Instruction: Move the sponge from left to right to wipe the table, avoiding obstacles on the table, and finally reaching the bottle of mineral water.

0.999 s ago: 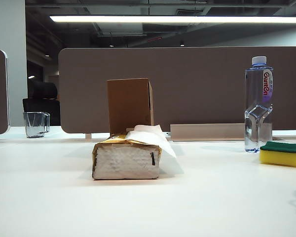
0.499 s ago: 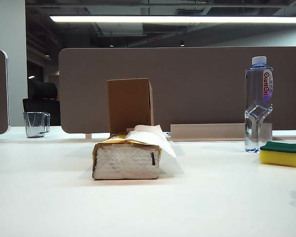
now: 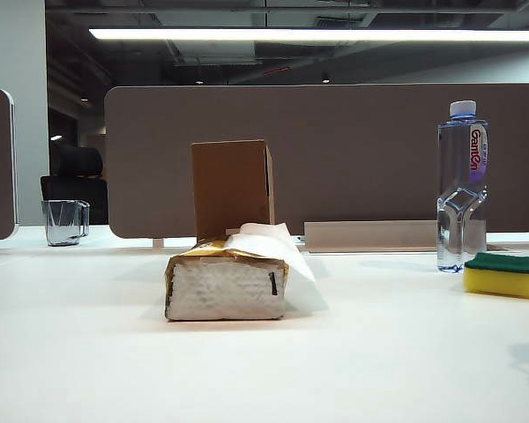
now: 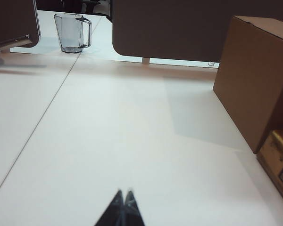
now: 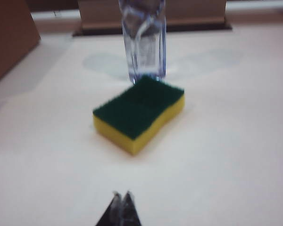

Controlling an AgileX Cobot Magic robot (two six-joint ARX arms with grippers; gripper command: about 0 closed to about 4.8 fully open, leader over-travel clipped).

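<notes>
The sponge (image 5: 139, 113) is sitting green side up, just beside the bottle of mineral water (image 3: 462, 185), so the wiping looks finished. The right gripper (image 5: 121, 200) is hovering near it, fingers together, empty (the left gripper (image 4: 123, 200) likewise, over bare table (image 4: 108, 141)); probably only parking remains.

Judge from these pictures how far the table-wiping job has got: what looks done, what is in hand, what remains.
Done: the sponge lies at the right of the table, beside the bottle of mineral water, past the tissue pack and cardboard box. In hand: nothing; the right claw is shut, clear of the sponge, and the left claw is shut over bare table. Left: seemingly nothing.
</notes>
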